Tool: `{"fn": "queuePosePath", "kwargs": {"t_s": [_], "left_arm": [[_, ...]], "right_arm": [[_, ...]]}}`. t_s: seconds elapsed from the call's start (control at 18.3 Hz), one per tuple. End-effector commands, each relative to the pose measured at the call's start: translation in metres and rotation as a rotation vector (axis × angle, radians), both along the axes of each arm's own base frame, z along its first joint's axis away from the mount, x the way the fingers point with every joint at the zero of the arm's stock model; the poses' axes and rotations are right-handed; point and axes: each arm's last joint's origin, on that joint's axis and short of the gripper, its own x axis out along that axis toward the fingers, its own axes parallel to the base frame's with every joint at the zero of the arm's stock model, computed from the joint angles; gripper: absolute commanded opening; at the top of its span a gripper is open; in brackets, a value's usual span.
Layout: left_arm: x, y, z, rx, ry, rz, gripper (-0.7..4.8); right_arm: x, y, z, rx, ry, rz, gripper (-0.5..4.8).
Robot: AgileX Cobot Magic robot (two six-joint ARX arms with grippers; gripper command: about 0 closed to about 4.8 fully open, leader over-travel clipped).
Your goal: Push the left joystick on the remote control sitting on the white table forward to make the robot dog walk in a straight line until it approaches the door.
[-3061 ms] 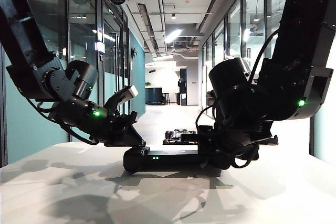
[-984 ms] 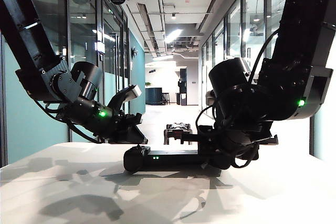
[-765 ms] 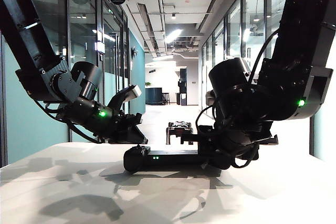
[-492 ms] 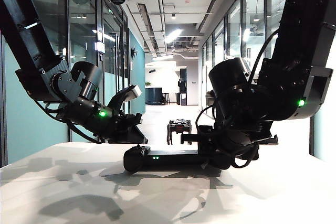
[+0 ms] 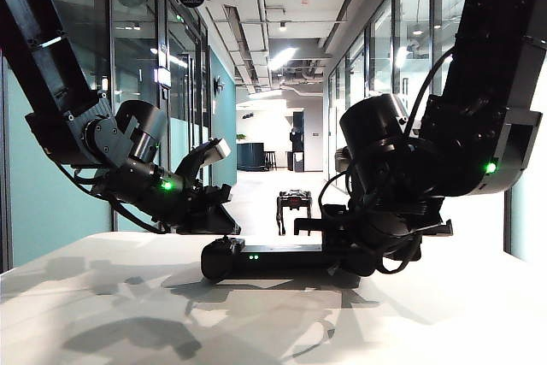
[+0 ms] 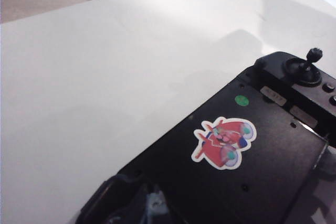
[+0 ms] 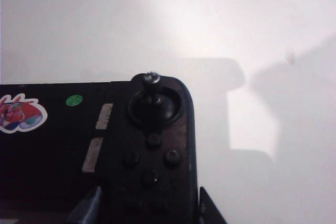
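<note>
The remote control lies flat on the white surface under both tools. The right tool is half-closed on its bulky right end, a finger against each side, on the near side of the right-hand stick. The left tool hangs over the left end and hides the left joystick; the tool is shut. The remote is matte black and carries a cartoon sticker. Well beyond the tools, the robot dog stands in a glossy corridor.
</note>
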Motion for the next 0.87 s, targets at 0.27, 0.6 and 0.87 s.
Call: {"fn": "queuePosePath", "kwargs": {"t_s": [0.27, 0.6, 0.87], "left_arm": [[0.0024, 0.0016, 0.0022, 0.009, -0.027, 0.024, -0.06], [0.0037, 0.0013, 0.0043, 0.003, -0.044, 0.025, -0.06], [0.0037, 0.0013, 0.0043, 0.002, -0.042, 0.026, -0.06]], "right_arm": [[0.0011, 0.0004, 0.0033, -0.004, -0.019, -0.007, 1.74], [0.0010, 0.0004, 0.0032, -0.004, -0.019, -0.007, 1.74], [0.0010, 0.0004, 0.0032, -0.004, -0.019, -0.007, 1.75]]}}
